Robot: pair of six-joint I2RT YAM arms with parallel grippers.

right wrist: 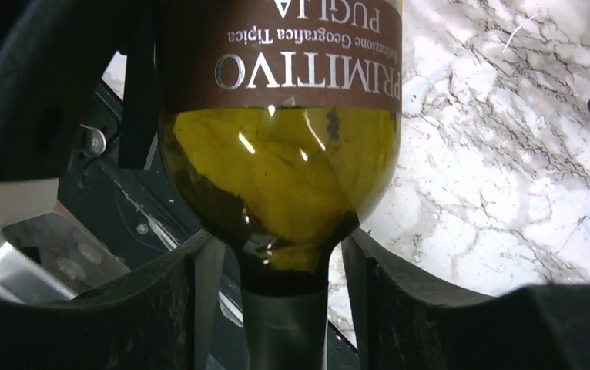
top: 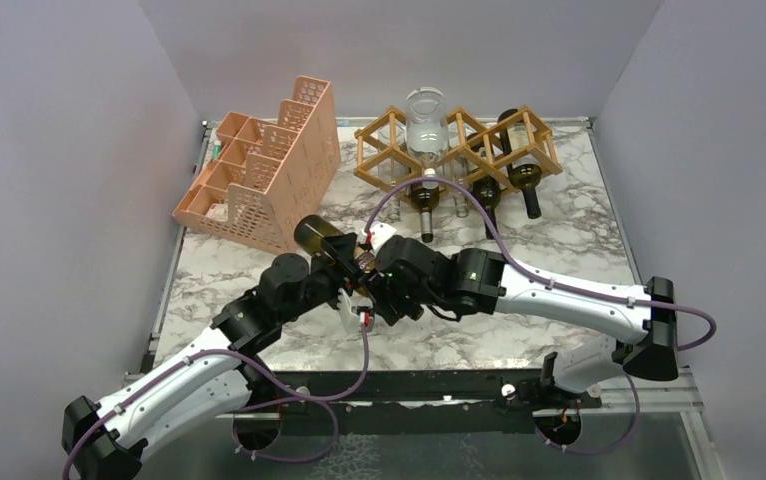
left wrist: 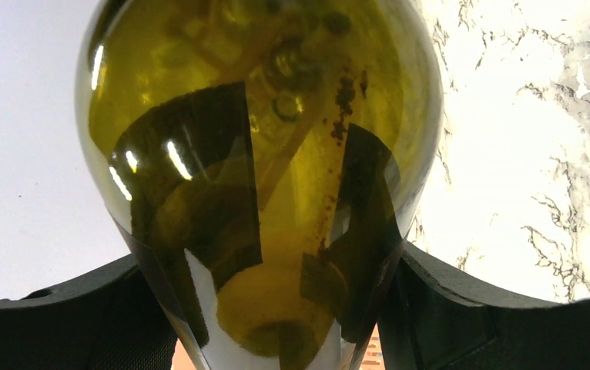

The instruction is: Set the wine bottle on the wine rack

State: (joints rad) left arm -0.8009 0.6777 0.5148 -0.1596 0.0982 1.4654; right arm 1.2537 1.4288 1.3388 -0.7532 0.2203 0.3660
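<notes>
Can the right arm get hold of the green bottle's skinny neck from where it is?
Probably yes. The right gripper has one finger on each side of the neck of the bottle, with nothing else between them, while the left gripper holds the fat part.

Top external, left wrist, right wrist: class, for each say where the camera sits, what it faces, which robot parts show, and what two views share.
Top external: above and behind, looking down on the table, rack and bottle; left arm and right arm show.
Left wrist: on that wrist, facing the bottle's body; left fingers flank it.
Right wrist: on that wrist, facing the bottle's neck and label; right fingers flank the neck.
Shared: bottle and marble table, in all three.
</notes>
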